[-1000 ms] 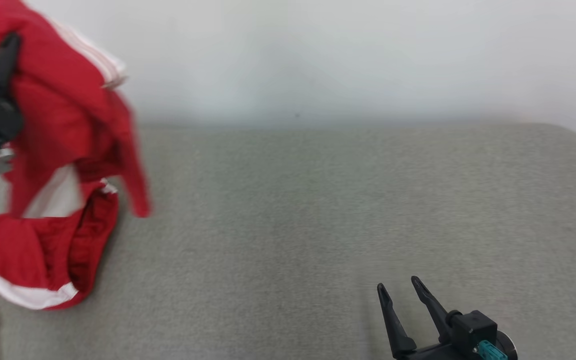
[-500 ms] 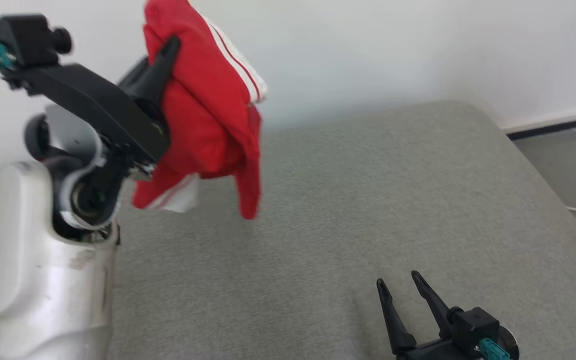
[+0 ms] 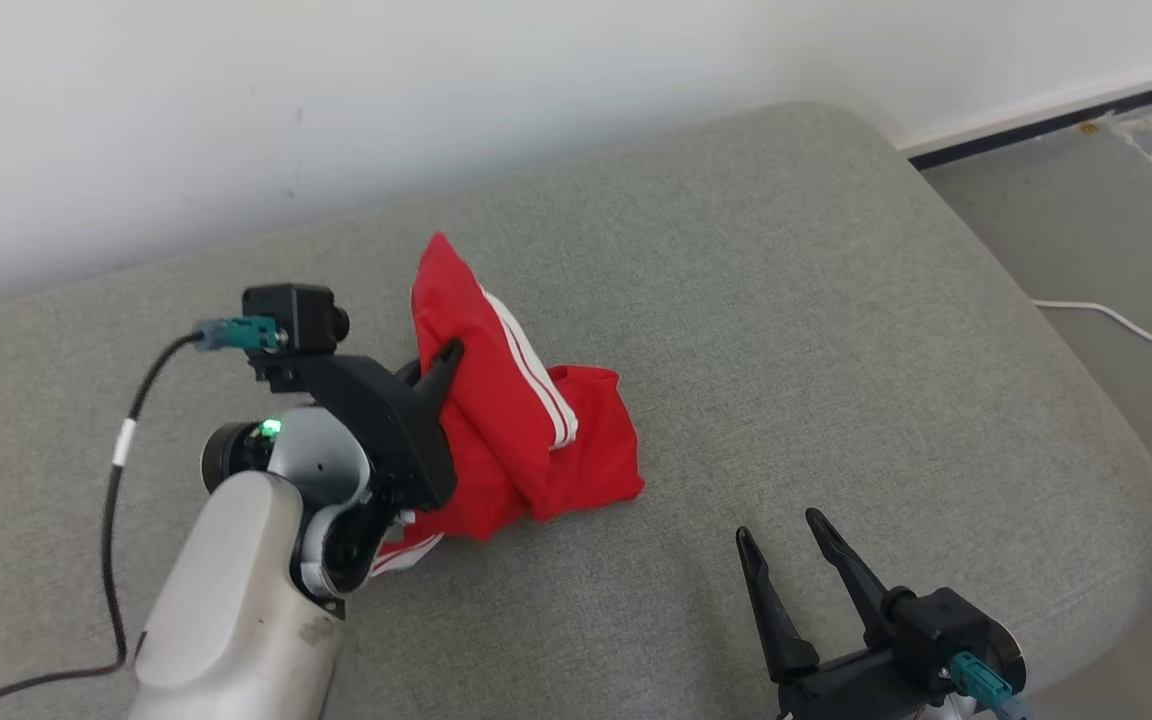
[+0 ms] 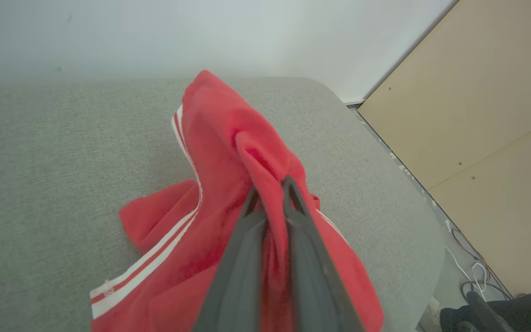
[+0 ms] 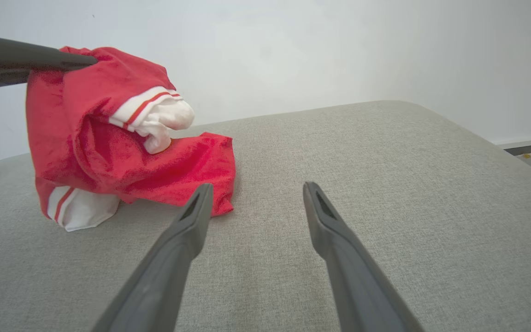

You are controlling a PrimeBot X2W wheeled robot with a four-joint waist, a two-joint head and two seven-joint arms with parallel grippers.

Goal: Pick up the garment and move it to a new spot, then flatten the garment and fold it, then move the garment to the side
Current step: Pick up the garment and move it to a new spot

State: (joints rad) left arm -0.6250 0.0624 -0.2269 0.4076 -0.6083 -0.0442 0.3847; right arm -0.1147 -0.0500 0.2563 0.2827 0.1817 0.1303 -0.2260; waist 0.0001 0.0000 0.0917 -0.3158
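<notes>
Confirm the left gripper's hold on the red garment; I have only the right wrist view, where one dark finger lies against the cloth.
Observer: The left wrist view shows the left gripper shut on a raised fold of the red garment.
Operator: Place the garment on the cushion for me.
Observer: The head view puts its bunched lower part about midway along the grey cushion, away from the edges.
Operator: Give me my right gripper's position.
Observer: The right gripper sits near the cushion's front edge, apart from the garment.
</notes>
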